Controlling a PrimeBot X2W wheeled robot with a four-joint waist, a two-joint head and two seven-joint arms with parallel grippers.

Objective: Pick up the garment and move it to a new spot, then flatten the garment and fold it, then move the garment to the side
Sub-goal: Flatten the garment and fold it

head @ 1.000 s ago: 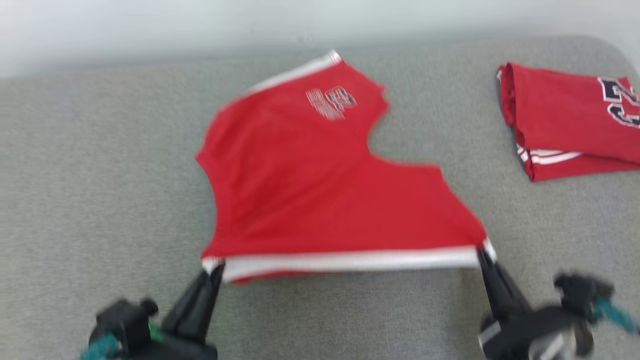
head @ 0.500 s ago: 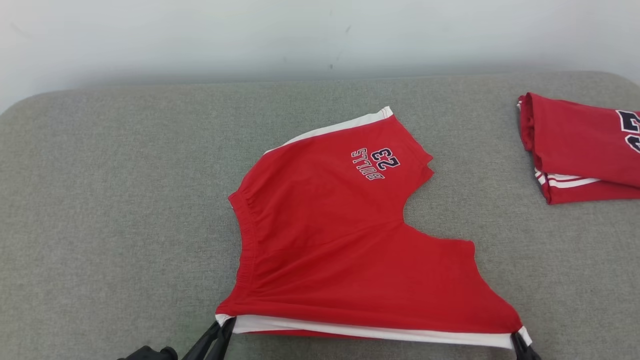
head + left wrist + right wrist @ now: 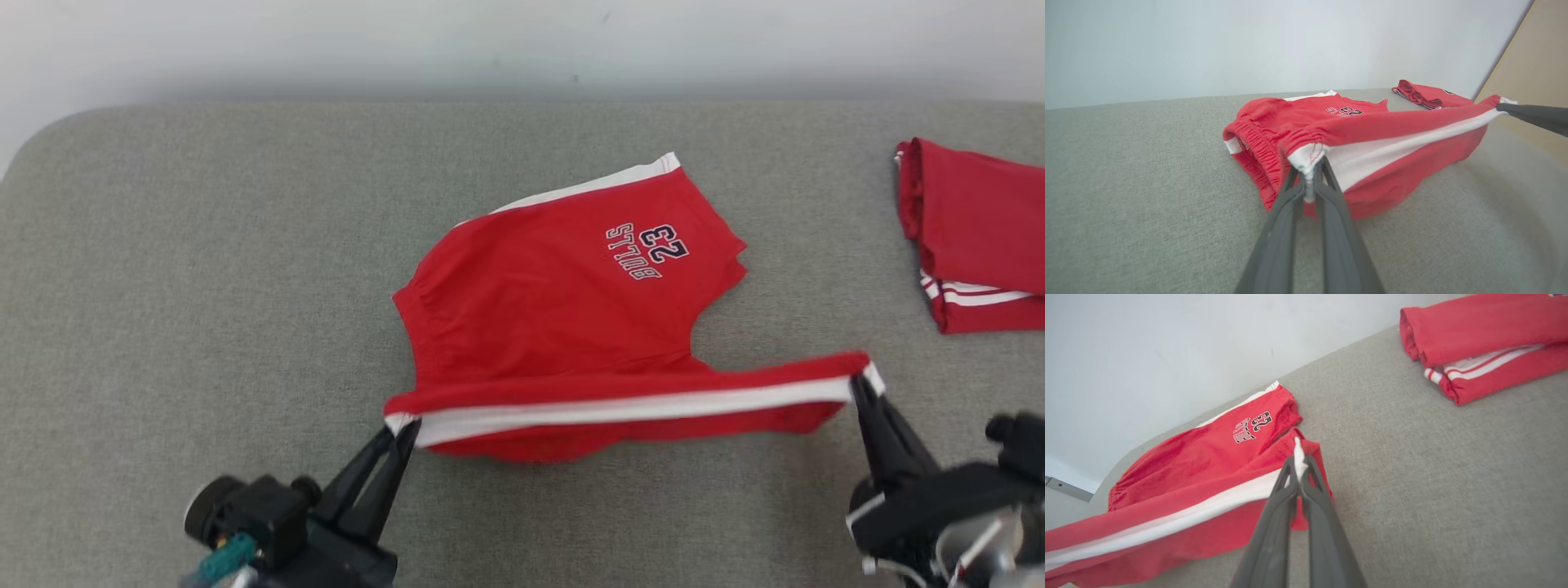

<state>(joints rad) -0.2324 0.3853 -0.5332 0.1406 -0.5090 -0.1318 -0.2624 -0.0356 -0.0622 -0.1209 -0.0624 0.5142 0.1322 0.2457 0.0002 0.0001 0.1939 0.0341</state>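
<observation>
Garment: red shorts (image 3: 563,302) with white side stripes and a "BULLS 23" print, in the middle of the grey padded surface (image 3: 204,286).
How it lies: the far leg, the one with the print, lies flat. The near striped edge is raised off the surface and pulled taut between the two grippers. A flap of red cloth hangs below the white stripe.
Left gripper (image 3: 404,429): at the lower left of the head view, fingers pinched tight on the white stripe's corner at the gathered waistband end.
Right gripper (image 3: 859,384): at the lower right, fingers clamped on the stripe's other corner, at the leg hem.
Second garment (image 3: 976,220): a folded red piece with white stripes, well apart from the shorts at the surface's far right, touched by neither gripper.
Backdrop: a plain pale wall (image 3: 326,41) behind the surface.
Change from half a second ago: the camera has shifted. Apart from that, the striped edge now sits much nearer the print, so less flat red cloth shows between them. The red flap under the stripe has grown. More of both grippers has come into view.
</observation>
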